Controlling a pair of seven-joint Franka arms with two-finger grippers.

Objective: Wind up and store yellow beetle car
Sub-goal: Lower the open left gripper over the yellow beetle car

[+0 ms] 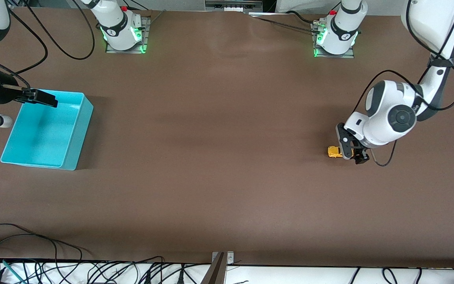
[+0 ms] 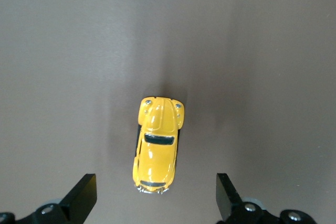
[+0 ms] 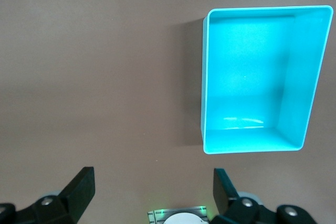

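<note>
We see one car (image 1: 334, 152), one bin (image 1: 78, 134), one table (image 1: 219, 165) and two arms, each with one claw.

The car is tiny and yellow, with a round back and dark windows. It sits on its wheels on the brown table, at the left arm's end. It is well apart from the bin, which sits at the right arm's end of the table. Car and bin lie about as near to the front camera as each other.

The left claw (image 1: 352, 148) is low, just over the car. In the front view the claw covers one end of the car. In the left wrist view we see the car (image 2: 156, 144) from above, with the two fingers (image 2: 81, 198) spread wide, one on each side of it. The fingers are apart from the car and do not pinch it. There is bare table between each finger and the car.

The bin is blue-green and shaped like a box with an open top. We see nothing inside it.

The right claw (image 1: 40, 97) hangs high above the table, behind the bin. In the right wrist view its two fingers (image 3: 79, 190) are spread wide and hold nothing. That view shows the bin (image 3: 206, 77) from above. The right arm waits there.
</note>
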